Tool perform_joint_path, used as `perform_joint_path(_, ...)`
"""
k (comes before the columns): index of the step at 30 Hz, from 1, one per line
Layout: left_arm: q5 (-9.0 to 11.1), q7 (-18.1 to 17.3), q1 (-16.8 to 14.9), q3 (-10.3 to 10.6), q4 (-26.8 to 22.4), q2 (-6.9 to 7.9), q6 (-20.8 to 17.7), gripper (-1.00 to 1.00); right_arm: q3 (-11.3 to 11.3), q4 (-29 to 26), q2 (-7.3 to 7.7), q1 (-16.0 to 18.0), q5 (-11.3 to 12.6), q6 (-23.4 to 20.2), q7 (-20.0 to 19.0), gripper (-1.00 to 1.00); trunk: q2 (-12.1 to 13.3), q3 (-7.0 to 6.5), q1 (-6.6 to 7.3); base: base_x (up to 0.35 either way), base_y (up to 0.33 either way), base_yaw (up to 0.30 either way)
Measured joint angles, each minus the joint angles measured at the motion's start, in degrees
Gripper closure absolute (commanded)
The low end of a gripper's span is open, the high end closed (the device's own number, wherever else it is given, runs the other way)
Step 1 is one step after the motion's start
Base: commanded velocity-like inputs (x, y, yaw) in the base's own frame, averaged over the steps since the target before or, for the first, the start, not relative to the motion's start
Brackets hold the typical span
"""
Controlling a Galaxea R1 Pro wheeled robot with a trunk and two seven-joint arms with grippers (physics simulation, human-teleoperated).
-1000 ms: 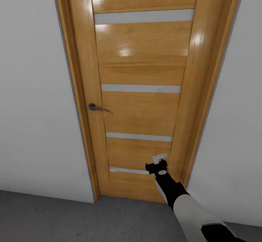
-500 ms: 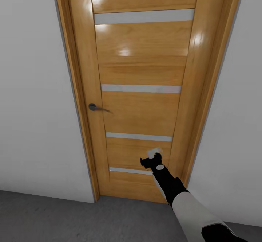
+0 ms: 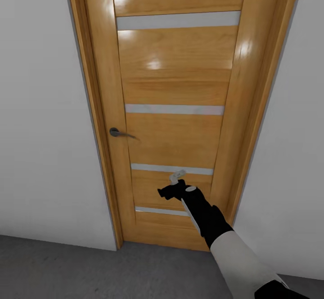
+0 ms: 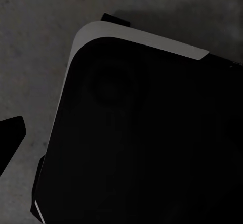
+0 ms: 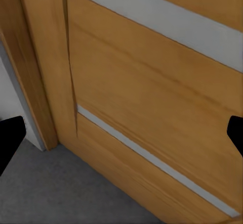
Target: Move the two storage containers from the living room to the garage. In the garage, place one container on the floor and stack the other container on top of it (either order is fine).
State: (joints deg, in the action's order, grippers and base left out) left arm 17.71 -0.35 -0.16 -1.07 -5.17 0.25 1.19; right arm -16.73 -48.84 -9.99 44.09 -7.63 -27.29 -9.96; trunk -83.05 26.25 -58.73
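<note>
The two storage containers are out of view. I face a shut wooden door (image 3: 180, 87) with grey horizontal strips. My right arm reaches up toward its lower half, and the right gripper (image 3: 173, 183) hangs just in front of the panel between the two lowest strips. The right wrist view looks at that panel (image 5: 152, 92), with the right gripper (image 5: 121, 138) open and its dark fingertips (image 5: 9, 138) at the picture's two sides, holding nothing. In the left wrist view one fingertip (image 4: 10, 138) of the left gripper (image 4: 121, 148) shows wide out over grey concrete floor (image 4: 35, 42).
A dark lever handle (image 3: 118, 132) sits on the door's left side, well left of and above the right gripper. Pale grey walls (image 3: 40, 110) flank the wooden frame (image 3: 96, 110). Dark grey floor (image 3: 67, 267) runs along the foot of the wall. My own dark base (image 4: 152, 133) lies under the left gripper.
My right gripper has risen and moved left across the door's lower panel, from near the right frame toward the middle. The camera and the door have not moved.
</note>
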Motion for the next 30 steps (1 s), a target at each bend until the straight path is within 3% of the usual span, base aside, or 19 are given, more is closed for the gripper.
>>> perform_joint_path(11,-0.01,-0.07,0.0,0.08,0.0,0.03,0.0,-1.0,-0.7,-0.38,0.0,0.0,0.07,0.31,-1.04,-1.0,0.0,0.0,0.02,0.136,0.0,0.0)
perform_joint_path(30,0.0,-0.13,0.0,0.01,0.04,0.1,-0.08,-1.0,-0.73,-0.43,0.01,0.0,-0.17,1.02,-0.39,-1.0,0.0,0.0,0.04,0.31,0.063,0.0)
